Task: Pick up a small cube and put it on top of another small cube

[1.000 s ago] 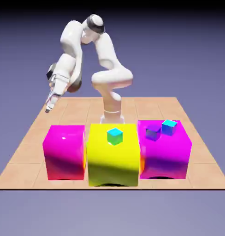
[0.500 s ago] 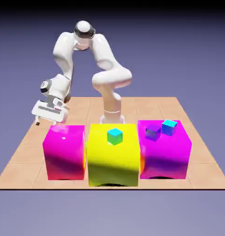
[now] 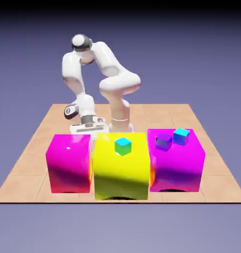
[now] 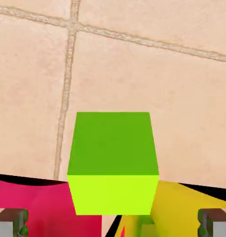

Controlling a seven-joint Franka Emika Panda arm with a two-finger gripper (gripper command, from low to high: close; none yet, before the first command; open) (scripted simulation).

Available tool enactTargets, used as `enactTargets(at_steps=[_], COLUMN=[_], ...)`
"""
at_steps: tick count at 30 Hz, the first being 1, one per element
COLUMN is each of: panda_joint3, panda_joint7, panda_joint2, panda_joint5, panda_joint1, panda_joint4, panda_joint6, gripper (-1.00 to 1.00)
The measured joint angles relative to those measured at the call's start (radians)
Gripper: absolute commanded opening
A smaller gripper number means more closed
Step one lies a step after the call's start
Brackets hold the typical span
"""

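Observation:
A small bright green cube [image 4: 113, 162] lies on the tan tiled floor, filling the middle of the hand view. My gripper [image 4: 113, 226] is open. Its grey fingertips [image 4: 13, 223] show at the two bottom corners, wide apart, to either side of the cube and clear of it. In the exterior view the hand [image 3: 87, 129] hangs low behind the gap between the left magenta block and the yellow block. Those blocks hide its fingers and the green cube.
Three big glossy blocks stand in a row: magenta [image 3: 68, 163], yellow [image 3: 121, 170], magenta [image 3: 176, 160]. A cyan-topped cube [image 3: 123, 146] sits on the yellow one. A purple cube [image 3: 164, 141] and a cyan-blue cube [image 3: 180, 136] sit on the right one. Block tops show at the hand view's bottom edge.
The arm has swung in from the exterior view's left toward the middle and dropped low behind the blocks. The hand now points down at the floor. The jaws stayed open.

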Motion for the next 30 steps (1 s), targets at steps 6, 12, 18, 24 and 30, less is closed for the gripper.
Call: enactTargets(at_steps=[6,12,18,24,30], panda_joint3=[-0.044,0.068,0.181,0.295,0.411], panda_joint7=[-0.004,-0.008,0.031,0.07,0.112], panda_joint2=[-0.064,0.105,0.17,0.235,0.299], panda_joint5=[-0.017,0.063,0.324,0.585,0.843], panda_joint1=[0.056,-0.078,-0.086,-0.095,-0.1], panda_joint4=[0.031,-0.013,0.081,0.175,0.266], panda_joint6=[-0.048,0.063,-0.029,-0.121,-0.214], gripper=[-1.0,-1.0,-1.0,-1.0,-1.0])
